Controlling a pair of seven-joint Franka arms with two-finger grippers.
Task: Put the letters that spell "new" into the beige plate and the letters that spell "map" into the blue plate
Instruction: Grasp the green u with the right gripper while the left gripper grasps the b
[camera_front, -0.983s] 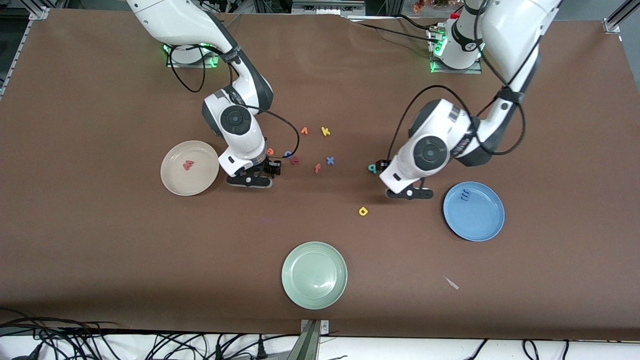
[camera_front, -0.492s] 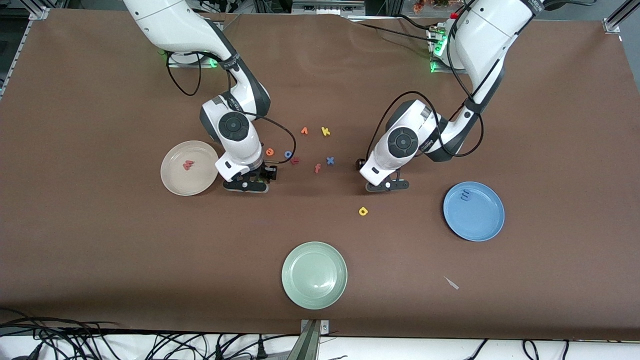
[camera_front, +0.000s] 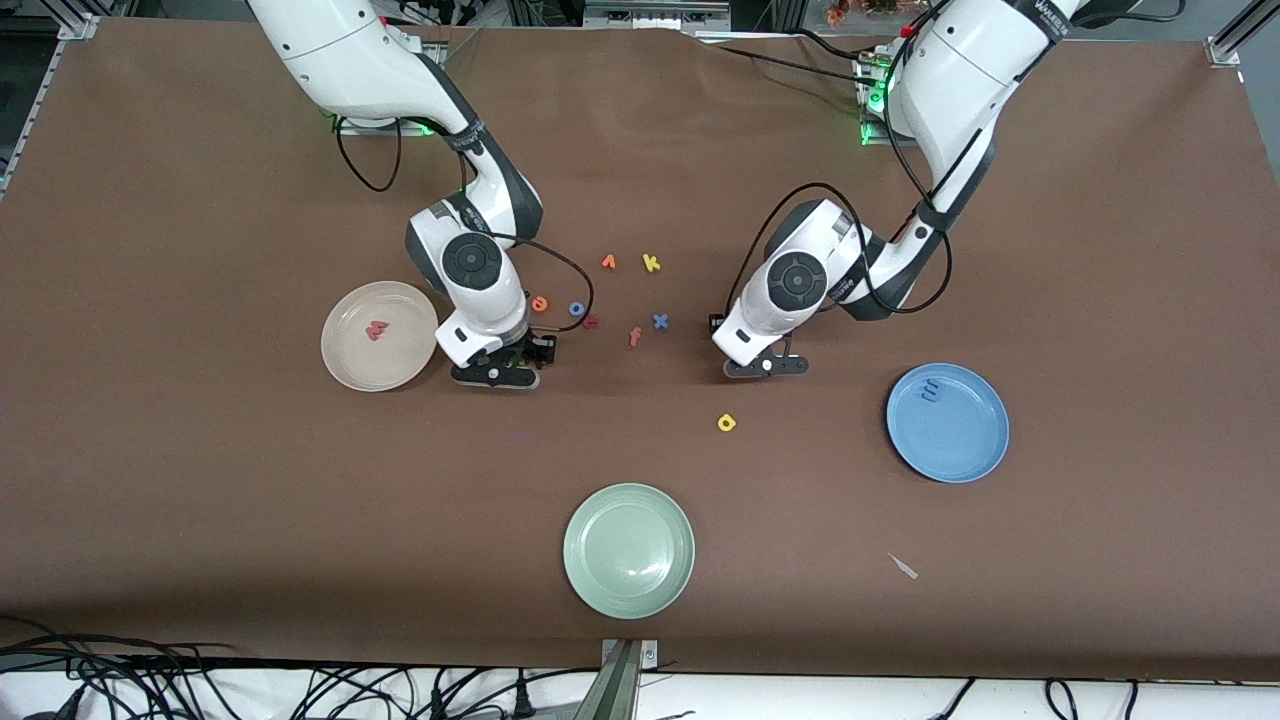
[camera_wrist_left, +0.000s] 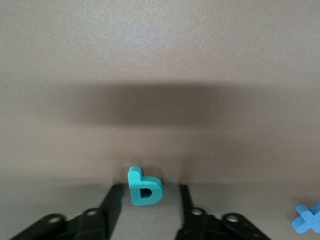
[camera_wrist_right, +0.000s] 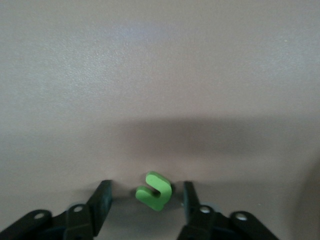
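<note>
Teal p (camera_wrist_left: 144, 186): lies between the left gripper's (camera_wrist_left: 146, 210) fingers (camera_wrist_left: 111, 205), a gap visible on each side, nothing clamped. Jaws part-open, narrower than a second ago.

Green n (camera_wrist_right: 154, 190): lies between the right gripper's (camera_wrist_right: 146, 207) fingers (camera_wrist_right: 102, 199), likewise untouched on both sides; jaws part-open.

Landmark: pale green plate (camera_front: 629, 551), nearest the front camera.
- Beige plate (camera_front: 352, 345): farther from the camera than the landmark, toward the right arm's end; holds the salmon-red w (camera_front: 377, 329).
- Blue plate (camera_front: 965, 445): toward the left arm's end; holds the blue m (camera_front: 931, 391).
- Yellow a (camera_front: 727, 422): on the table between landmark and left gripper (camera_front: 765, 366).
- Orange e (camera_front: 540, 303), blue o (camera_front: 576, 309), orange v (camera_front: 609, 261), yellow k (camera_front: 651, 263), salmon f (camera_front: 634, 336), blue x (camera_front: 660, 321): loose cluster farther off than the landmark, between the arms.

Change: left arm has swung in over the p, which showed uncovered a second ago. Right gripper (camera_front: 497, 375) low beside the beige plate. Both wrists point down at the table.

Lettering on the left arm, unreadable.
</note>
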